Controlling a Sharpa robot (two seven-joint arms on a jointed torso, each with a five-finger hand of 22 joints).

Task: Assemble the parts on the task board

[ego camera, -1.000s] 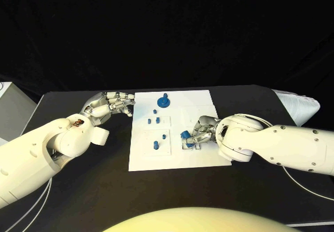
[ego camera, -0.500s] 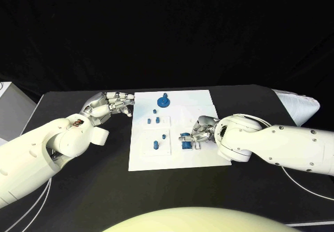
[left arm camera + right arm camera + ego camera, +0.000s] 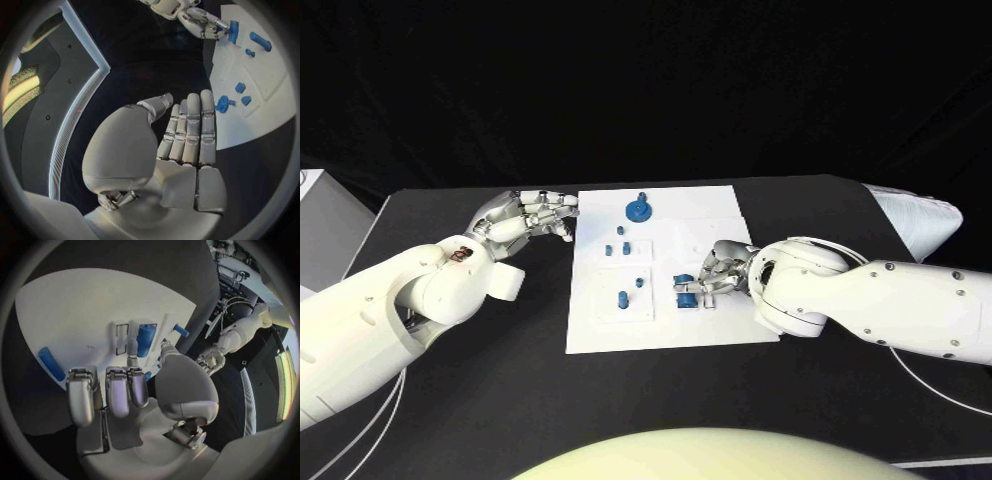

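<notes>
The right robot hand bends over the right half of the white task board, one finger stretched out over a blue part near the board's near right area; the bulky white wrist behind it hides much of the hand in the head view, and whether the fingers truly clamp the piece or merely rest against it cannot be told. In the right wrist view the fingertips reach to a blue cylinder lying in a narrow slot in the board, the contact itself masked by the palm. The left robot hand hangs above the black tabletop just beside the board's left edge, fingers straight and pressed together, holding nothing, as the left wrist view confirms. Across the board sit other blue pieces: a round gear-like part near the far edge, two small pieces at mid-board, and a longer piece toward the near left; their exact shapes are too small to make out. A pale ribbed object at the tabletop's right end is cut off by the arm. Behind the tabletop the room falls into plain darkness.
</notes>
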